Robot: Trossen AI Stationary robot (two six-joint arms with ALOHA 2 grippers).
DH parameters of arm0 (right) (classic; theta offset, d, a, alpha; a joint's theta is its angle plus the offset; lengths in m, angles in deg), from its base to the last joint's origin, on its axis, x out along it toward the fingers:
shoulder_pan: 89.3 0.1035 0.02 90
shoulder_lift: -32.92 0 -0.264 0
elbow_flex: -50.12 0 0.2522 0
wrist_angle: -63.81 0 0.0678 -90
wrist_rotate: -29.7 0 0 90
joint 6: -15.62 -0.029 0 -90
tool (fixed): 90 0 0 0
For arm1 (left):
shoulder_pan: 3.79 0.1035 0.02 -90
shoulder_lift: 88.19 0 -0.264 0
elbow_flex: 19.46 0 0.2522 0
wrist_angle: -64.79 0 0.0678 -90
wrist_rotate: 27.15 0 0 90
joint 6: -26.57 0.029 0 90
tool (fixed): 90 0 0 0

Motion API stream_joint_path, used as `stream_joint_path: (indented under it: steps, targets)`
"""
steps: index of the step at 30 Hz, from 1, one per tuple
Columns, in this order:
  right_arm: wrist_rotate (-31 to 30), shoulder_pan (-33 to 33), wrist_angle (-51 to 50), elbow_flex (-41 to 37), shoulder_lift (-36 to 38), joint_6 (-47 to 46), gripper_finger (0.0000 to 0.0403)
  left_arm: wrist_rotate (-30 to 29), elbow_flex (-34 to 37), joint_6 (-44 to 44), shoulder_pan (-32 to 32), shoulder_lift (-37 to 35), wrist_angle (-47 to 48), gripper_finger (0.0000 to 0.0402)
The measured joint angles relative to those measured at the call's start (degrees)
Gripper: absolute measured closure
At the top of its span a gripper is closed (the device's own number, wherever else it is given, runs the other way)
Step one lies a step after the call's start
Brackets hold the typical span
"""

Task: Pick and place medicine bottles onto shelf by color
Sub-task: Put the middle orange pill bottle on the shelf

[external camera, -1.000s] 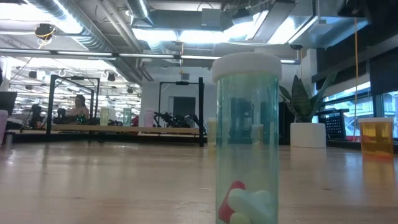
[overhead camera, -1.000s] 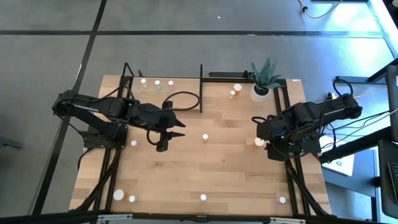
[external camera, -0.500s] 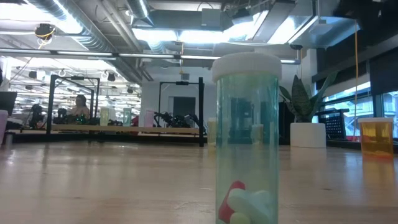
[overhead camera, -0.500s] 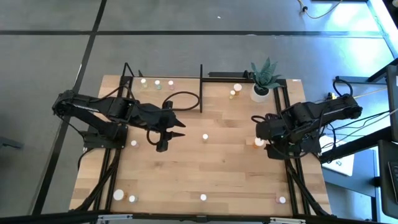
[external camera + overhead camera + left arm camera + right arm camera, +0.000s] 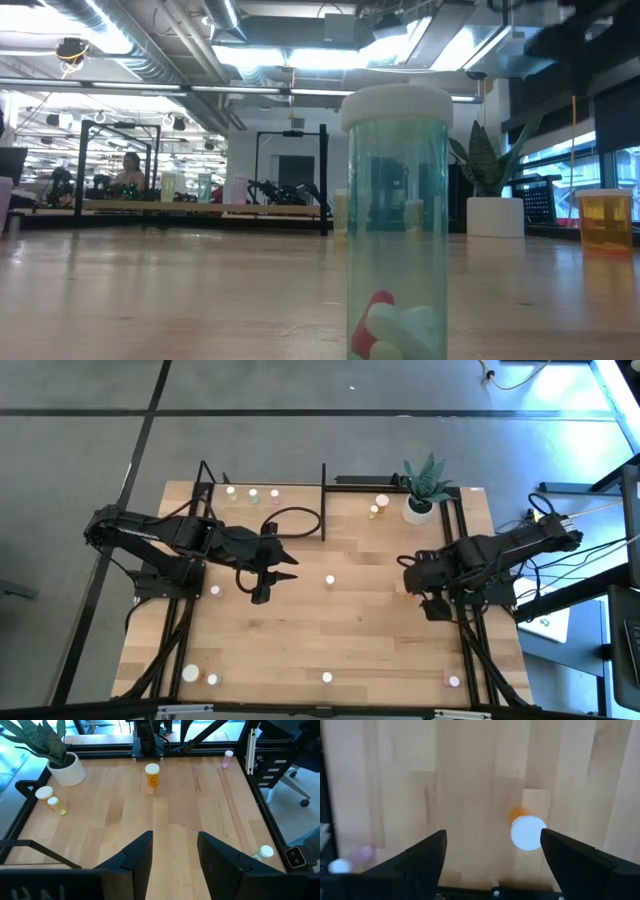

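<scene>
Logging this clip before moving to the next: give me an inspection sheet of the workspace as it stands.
Surface: wooden table, bottles scattered on it.
Job's things: three bottles on the shelf; orange bottle standing under the right gripper; green bottle close to the low camera.
Clutter: potted plant at the far edge.
Grippers: left gripper open, empty, mid-table; right gripper open above the orange bottle.
Cables: black loop by the left arm.
Surroundings: a person seated far behind.

Both tools hover over the bottle-strewn table [image 5: 360,630].
</scene>
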Motion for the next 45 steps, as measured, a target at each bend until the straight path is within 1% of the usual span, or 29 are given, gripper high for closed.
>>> stream_joint_path:
  steps: [5,9,11,16,19,25,28,32,35,38,41,45]
  targets:
    - [-1.63,-1.38,4.99,-6.91,-0.01,-2.59,0.0084,0.0,0.0,0.0,0.0,0.0,0.0,0.0253]
    - [-3.37,-3.14,5.8,-11.2,-0.01,-5.62,0.0085,0.02,0.0,0.0,0.0,0.0,0.0,0.0253]
    - [-4.51,-4.09,6.15,-12.7,-0.01,-6.22,0.0085,0.02,0.0,-0.02,0.0,0.0,0.0,0.0253]
    - [-4.73,-6.23,9.28,-15.16,-0.01,-5.31,0.0085,0.02,0.0,-0.02,0.01,0.0,0.0,0.0253]
    - [-3.68,-7.2,9.91,-15.74,-0.01,-5.66,0.0085,0.01,0.0,-0.02,0.0,0.0,0.0,0.0253]
    - [2.16,-9.23,10.78,-15.77,-0.01,-4.84,0.0085,0.02,0.0,-0.02,0.01,0.0,0.0,0.0253]
    - [2.19,-9.66,10.78,-15.77,-0.01,-2.63,0.0085,0.02,0.0,-0.02,0.02,0.0,0.0,0.0253]
    - [-0.04,-9.64,10.75,-15.89,-0.01,0.49,0.0085,0.02,0.0,-0.02,0.0,0.0,0.0,0.0253]
    - [-0.09,-9.64,10.63,-16.87,0.01,-0.49,0.0085,0.02,0.0,-0.01,0.01,0.0,0.0,0.0253]
    - [2.59,-9.64,12.63,-17.19,0.01,-2.27,0.0084,0.02,0.0,-0.02,0.02,0.0,0.0,0.0253]
    - [2.97,-9.64,12.62,-17.2,0.04,-2.56,0.0082,0.02,0.0,0.0,0.01,0.0,-0.01,0.0253]
    - [2.94,-9.64,10.02,-17.21,0.04,-2.51,0.0082,0.02,0.0,0.0,0.02,0.0,-0.02,0.0253]
